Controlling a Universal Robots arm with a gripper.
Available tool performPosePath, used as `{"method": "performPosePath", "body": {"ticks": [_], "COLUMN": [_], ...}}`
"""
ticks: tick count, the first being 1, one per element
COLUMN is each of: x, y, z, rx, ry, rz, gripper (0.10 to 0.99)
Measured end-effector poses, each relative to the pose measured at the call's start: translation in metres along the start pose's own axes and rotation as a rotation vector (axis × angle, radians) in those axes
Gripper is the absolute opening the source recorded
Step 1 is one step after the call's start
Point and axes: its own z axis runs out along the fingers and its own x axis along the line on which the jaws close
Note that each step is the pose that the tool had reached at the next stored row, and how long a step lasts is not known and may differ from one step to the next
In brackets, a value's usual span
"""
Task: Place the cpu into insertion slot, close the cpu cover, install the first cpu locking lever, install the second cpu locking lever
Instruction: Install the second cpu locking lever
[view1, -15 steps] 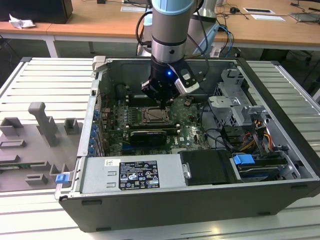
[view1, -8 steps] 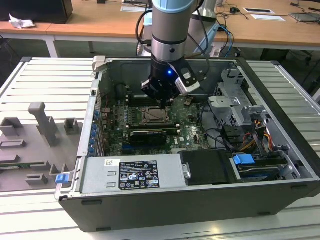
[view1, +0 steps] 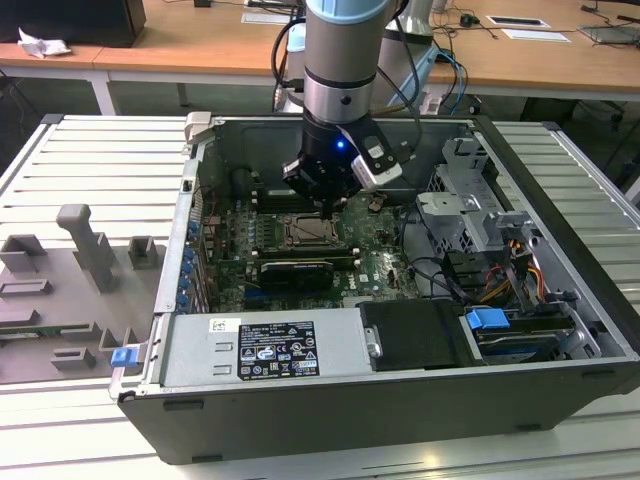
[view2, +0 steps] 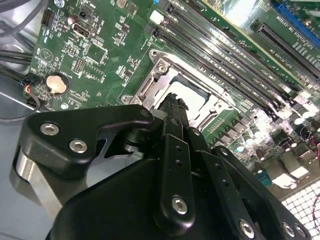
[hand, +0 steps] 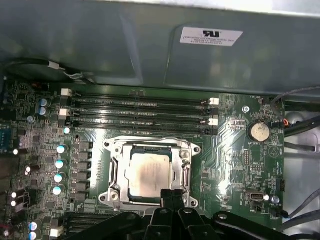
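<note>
Cpu is lying under its closed cover while we are hovering our closed, empty fingers at its edge.

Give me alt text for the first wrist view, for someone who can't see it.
A cpu with a silvery-beige top sits in the insertion slot on a green motherboard, with the silvery cpu cover framing it. The black gripper hovers at the socket's near edge, fingers together. Long memory slots run beyond the socket, a coin battery to one side.
</note>
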Motion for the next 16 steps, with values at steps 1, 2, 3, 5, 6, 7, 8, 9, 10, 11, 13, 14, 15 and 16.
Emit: {"method": "performPosePath", "body": {"ticks": [1, 2, 3, 5, 6, 7, 8, 9, 10, 11, 13, 14, 15, 16], "x": [0.0001, 0.0001, 0.0001, 0.0000, 0.0000, 0.0000, -0.0001, -0.0001, -0.0001, 0.0000, 0.0002, 0.0002, 0.0002, 0.0002], "y": [-0.0012, -0.0018, -0.0019, -0.0018, -0.0017, -0.0017, -0.0019, -0.0022, -0.0027, -0.0035, -0.0047, -0.0051, -0.0058, -0.0062], "z": [-0.0001, -0.0011, -0.0026, -0.0045, -0.0055, -0.0061, -0.0064, -0.0065, -0.0066, -0.0066, -0.0067, -0.0068, -0.0068, -0.0069], "rx": [0.000, 0.000, 0.000, 0.000, 0.000, 0.000, 0.000, 0.000, 0.000, 0.000, 0.000, 0.000, 0.000, 0.000], "ry": [-0.0001, 0.0001, 0.0000, 0.0000, 0.0000, 0.0000, -0.0001, -0.0001, 0.0000, -0.0001, -0.0001, 0.0000, -0.0001, 0.0000], "rz": [0.000, 0.000, 0.000, 0.000, 0.000, 0.000, 0.000, 0.000, 0.000, 0.000, 0.000, 0.000, 0.000, 0.000], "gripper": [0.106, 0.106, 0.106, 0.106, 0.106, 0.106, 0.106, 0.106, 0.106, 0.106, 0.106, 0.106, 0.106, 0.106]}}
